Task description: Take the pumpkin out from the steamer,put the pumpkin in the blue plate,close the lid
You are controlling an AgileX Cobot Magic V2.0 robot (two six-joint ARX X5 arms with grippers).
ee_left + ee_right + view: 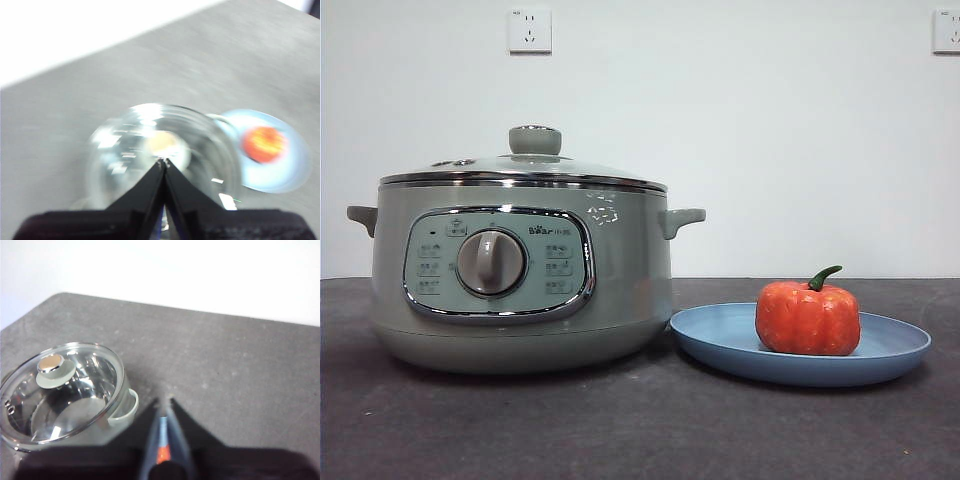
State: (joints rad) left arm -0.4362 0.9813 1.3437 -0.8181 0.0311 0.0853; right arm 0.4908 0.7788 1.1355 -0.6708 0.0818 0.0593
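Note:
The sage-green steamer [520, 300] stands at the left of the table with the glass lid [520, 172] closed on it. The orange pumpkin [807, 318] sits upright on the blue plate [720, 335] just right of the steamer. No gripper shows in the front view. In the blurred left wrist view, my left gripper [164, 162] is shut and empty, high above the lid [125, 150], with the pumpkin [264, 142] on the plate [295, 165] beside it. My right gripper [164, 401] is shut and empty, high above the table beside the lidded steamer [60, 390].
The dark grey table [620, 430] runs to a white wall with two sockets [529, 30]. The steamer's side handle [682, 220] reaches out over the plate's near rim.

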